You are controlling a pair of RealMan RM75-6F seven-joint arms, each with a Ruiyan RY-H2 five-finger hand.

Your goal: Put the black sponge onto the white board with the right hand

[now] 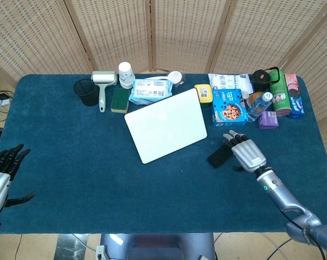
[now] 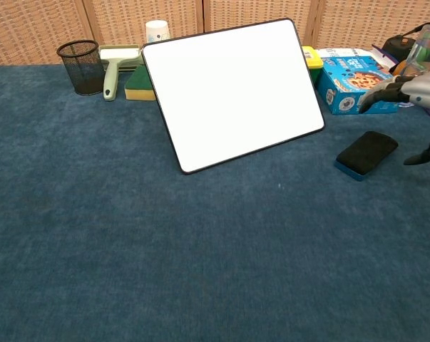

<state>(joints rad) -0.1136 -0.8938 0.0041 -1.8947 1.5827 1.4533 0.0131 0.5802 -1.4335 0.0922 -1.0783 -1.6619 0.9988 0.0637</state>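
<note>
Table (image 1: 71, 162), covered in dark blue carpet-like cloth. White board (image 1: 165, 125) lies near centre. Black sponge (image 1: 219, 156) lies at the board's 4 o'clock, apart from it. Along the 12 o'clock edge, from 10 toward 2 o'clock: black mesh cup (image 1: 87, 92), pale green lint roller (image 1: 103, 86), green-and-yellow sponge (image 1: 120, 99), white paper cup (image 1: 125, 72), wet-wipes pack (image 1: 149, 90), small yellow box (image 1: 204, 93), blue cookie box (image 1: 229, 107), clear bottle (image 1: 260, 104), purple box (image 1: 268, 119), green canister (image 1: 280, 92).
</note>
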